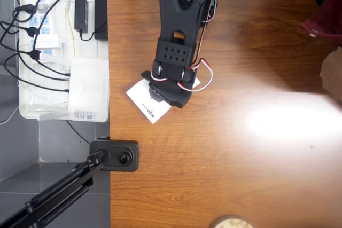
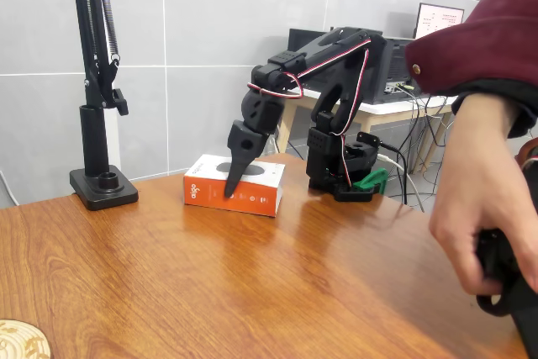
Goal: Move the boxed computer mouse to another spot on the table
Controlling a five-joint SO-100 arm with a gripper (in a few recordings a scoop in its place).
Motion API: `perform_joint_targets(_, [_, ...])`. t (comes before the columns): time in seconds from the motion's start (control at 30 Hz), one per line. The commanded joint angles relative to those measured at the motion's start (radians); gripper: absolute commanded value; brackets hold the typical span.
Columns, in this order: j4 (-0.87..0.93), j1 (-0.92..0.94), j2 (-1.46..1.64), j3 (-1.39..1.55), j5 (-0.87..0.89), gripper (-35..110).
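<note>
Across the glossy, reddish-brown table (image 2: 252, 292), we are watching a black robot arm (image 2: 324, 65) bending forward and down from its base near the far edge, its red and white wires (image 2: 282, 81) looping along the joints. Below its tip, the boxed computer mouse (image 2: 252, 187) is lying flat on the wood, near the table's edge in the overhead view (image 1: 147, 100), its white top facing up and its orange-red side panel with small logo text facing the fixed camera. We are seeing the gripper (image 2: 232, 184) pointing steeply down at the box, its dark tip reaching down over the box's front face; whether the jaws are spread or closing on the box we cannot tell, since the fingers are overlapping in the fixed view and the wrist is hiding them from above. A black spring-arm stand (image 2: 102, 187) is standing on the table just left of the box in the fixed view. Beside the table in the overhead view, a white tray (image 1: 32, 111) is holding power strips and a white router (image 1: 89, 89).
</note>
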Motion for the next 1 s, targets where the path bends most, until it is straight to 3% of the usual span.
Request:
perform_joint_targets(0.0, [-0.021,-0.006,-0.028,-0.023,0.005,5])
perform_joint_targets(0.17, [-0.034,0.002,-0.04,-0.032,0.008,8])
perform_joint_targets(0.2, [-0.034,0.002,-0.031,-0.035,-0.003,18])
perform_joint_targets(0.3, [-0.025,-0.028,-0.029,-0.064,-0.023,69])
perform_joint_targets(0.4, [-0.017,-0.038,-0.002,-0.067,-0.048,104])
perform_joint_targets(0.57, [0.048,-0.011,0.109,-0.074,-0.046,105])
perform_joint_targets(0.63, [0.066,-0.012,0.121,-0.107,-0.043,102])
perform_joint_targets(0.7, [0.081,-0.014,0.14,-0.156,-0.046,87])
perform_joint_targets(0.77, [0.091,0.003,0.178,-0.193,-0.061,58])
perform_joint_targets(0.83, [0.109,0.028,0.242,-0.201,-0.072,12])
perform_joint_targets(0.87, [0.092,0.028,0.272,-0.193,-0.072,0])
perform_joint_targets(0.97, [-0.104,-0.055,0.29,-0.192,-0.034,0])
